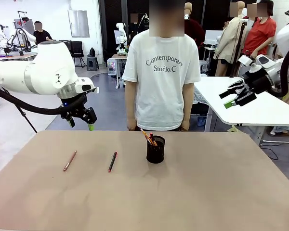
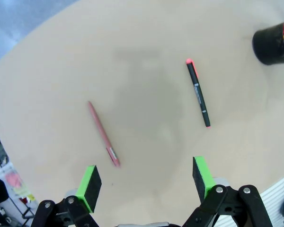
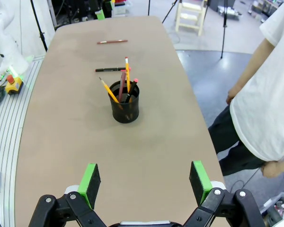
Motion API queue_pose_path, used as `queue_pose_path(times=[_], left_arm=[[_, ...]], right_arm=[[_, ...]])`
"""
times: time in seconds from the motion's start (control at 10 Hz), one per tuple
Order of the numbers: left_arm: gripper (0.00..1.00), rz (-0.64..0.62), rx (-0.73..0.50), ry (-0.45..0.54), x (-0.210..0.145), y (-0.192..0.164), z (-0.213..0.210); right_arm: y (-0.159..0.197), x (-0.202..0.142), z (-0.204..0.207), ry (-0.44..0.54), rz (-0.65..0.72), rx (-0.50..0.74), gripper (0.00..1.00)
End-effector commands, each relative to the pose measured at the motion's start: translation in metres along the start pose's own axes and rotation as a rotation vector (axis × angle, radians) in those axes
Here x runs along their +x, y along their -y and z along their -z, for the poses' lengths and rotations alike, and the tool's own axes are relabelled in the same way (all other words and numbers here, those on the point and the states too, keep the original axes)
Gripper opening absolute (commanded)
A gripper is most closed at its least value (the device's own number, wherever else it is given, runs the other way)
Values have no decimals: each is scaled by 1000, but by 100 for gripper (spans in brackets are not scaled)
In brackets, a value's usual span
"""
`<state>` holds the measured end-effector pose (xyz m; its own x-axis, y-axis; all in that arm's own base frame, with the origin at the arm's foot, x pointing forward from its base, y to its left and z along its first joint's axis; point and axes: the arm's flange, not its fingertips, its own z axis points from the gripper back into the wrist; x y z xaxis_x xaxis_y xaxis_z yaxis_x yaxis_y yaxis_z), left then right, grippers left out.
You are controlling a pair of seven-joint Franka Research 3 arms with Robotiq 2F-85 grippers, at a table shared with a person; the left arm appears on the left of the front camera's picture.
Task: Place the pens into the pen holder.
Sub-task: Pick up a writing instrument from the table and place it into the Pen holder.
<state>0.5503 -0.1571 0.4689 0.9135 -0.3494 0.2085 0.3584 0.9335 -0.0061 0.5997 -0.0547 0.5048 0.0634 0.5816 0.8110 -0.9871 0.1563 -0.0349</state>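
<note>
Fingers of the left gripper [image 1: 80,124], front view: spread apart, empty, held above the far left part of the counter [image 1: 207,192], with nothing touched. Fingers of the right gripper [image 1: 225,99], same view: parted, empty, held high and well off to the right, away from the work. Copper-brown pen [image 1: 70,160]: flat on the counter, left of centre. Black pen with red end [image 1: 112,161]: flat, just to its right, the two lying apart. Pen holder [image 1: 155,150]: upright near the middle, with several pens [image 1: 148,137] already standing in it. Left wrist view: green pads [image 2: 90,182] set wide; the copper-brown pen [image 2: 103,135] is seen nearly between them, and the black pen [image 2: 198,92] and the holder [image 2: 273,45] farther out. Right wrist view: pads [image 3: 200,175] wide and empty; the holder [image 3: 124,104] is seen ahead, with yellow pencils and darker pens leaning in it and the two loose pens beyond; a person [image 3: 270,94] stands at the counter's side. Step judged in hand: approach to a loose pen, with most of the task done and two pens to be placed. Next move judged to call for a descent over the black pen, the fingers turned across its length and closed at mid-shaft.
</note>
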Motion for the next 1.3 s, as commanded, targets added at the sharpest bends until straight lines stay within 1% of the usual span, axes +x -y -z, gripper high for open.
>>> queue_pose_path(times=[0.0, 0.2, 0.3, 0.4, 0.6, 0.7, 0.8, 0.9, 1.0, 1.2], left_arm=[[100, 45, -23, -58, 15, 22, 19], [100, 59, -22, -107, 29, 52, 49], [100, -31, 36, -125, 37, 65, 66], [100, -63, 31, -150, 40, 76, 82], [100, -98, 44, -149, 48, 94, 106], [100, -124, 31, -154, 52, 105, 115], [100, -129, 31, -154, 55, 111, 122], [100, -133, -14, -175, 57, 109, 121], [100, -108, 11, -154, 46, 108, 124], [100, -108, 11, -154, 46, 108, 124]], right_arm=[[0, 3, 2, -2, -2, -14, 100], [0, 3, 2, -2, -2, -14, 100], [0, 3, 2, -2, -2, -14, 100], [0, 3, 2, -2, -2, -14, 100], [0, 3, 2, -2, -2, -14, 100], [0, 3, 2, -2, -2, -14, 100], [0, 3, 2, -2, -2, -14, 100], [0, 3, 2, -2, -2, -14, 100], [0, 3, 2, -2, -2, -14, 100], [0, 3, 2, -2, -2, -14, 100]])
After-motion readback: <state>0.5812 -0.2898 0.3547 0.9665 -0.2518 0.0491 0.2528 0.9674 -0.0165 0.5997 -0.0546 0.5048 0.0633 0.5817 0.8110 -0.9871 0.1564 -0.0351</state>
